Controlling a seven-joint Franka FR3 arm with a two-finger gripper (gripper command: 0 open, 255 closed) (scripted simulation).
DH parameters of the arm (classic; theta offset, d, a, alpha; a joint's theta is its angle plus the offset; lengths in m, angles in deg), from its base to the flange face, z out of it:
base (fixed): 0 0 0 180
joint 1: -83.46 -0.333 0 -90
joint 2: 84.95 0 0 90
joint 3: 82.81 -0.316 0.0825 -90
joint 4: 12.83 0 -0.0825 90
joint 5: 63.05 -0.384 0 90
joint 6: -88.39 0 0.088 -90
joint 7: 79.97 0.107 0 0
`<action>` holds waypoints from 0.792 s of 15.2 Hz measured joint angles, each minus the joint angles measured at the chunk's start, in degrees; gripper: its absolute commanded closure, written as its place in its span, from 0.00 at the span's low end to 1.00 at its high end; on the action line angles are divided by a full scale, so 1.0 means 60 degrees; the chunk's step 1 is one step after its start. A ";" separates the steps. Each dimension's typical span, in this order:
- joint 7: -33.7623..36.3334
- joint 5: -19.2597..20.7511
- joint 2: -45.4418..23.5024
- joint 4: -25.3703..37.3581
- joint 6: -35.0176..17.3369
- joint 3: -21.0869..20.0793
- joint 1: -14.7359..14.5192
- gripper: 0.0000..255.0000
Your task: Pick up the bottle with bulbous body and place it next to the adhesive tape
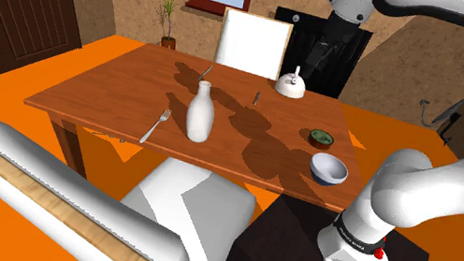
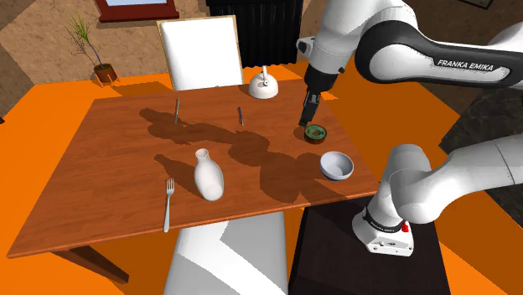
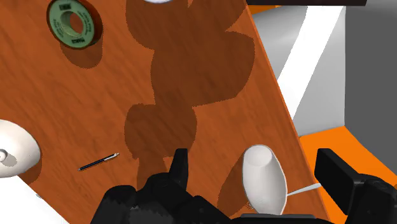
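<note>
The white bottle point(image 1: 200, 111) with a bulbous body and narrow neck stands upright on the wooden table point(image 1: 103, 91), near its front edge. A green roll of adhesive tape point(image 1: 321, 138) lies flat toward the shoulder view's right. In the second exterior view the bottle point(image 2: 209, 176) and tape point(image 2: 315, 131) are well apart, and my black gripper point(image 2: 305, 122) hangs in the air high above the table. In the wrist view the gripper point(image 3: 257, 170) is open with its fingers point(image 3: 180, 167) wide apart; the bottle point(image 3: 264, 179) shows far below between them, untouched. The tape point(image 3: 74, 23) lies far from the bottle.
A white bowl point(image 2: 337, 165) sits near the tape at the table's edge. A white lidded pot point(image 2: 262, 85), a pen point(image 2: 240, 116) and a knife point(image 2: 177, 111) lie at the far side. A fork point(image 2: 168, 204) lies beside the bottle. White chairs point(image 2: 201, 50) stand at both long sides.
</note>
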 measured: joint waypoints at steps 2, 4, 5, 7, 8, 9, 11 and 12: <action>0.0007 -0.0017 -0.0155 0.0052 -0.0086 -0.0002 -0.0020 0.00; 0.0059 -0.0083 -0.0689 0.0136 -0.0463 -0.0030 -0.0094 0.00; 0.0107 -0.0134 -0.0997 0.0201 -0.0668 -0.0066 -0.0144 0.00; 0.0113 -0.0195 -0.1609 0.0333 -0.1069 -0.0060 -0.0213 0.00; 0.0146 -0.0247 -0.2017 0.0547 -0.1228 -0.0090 -0.0266 0.00; 0.0173 -0.0294 -0.2418 0.0722 -0.1418 -0.0113 -0.0313 0.00; 0.0148 -0.0359 -0.3122 0.0950 -0.1822 -0.0096 -0.0374 0.00; 0.0116 -0.0395 -0.3455 0.1145 -0.1922 -0.0081 -0.0400 0.00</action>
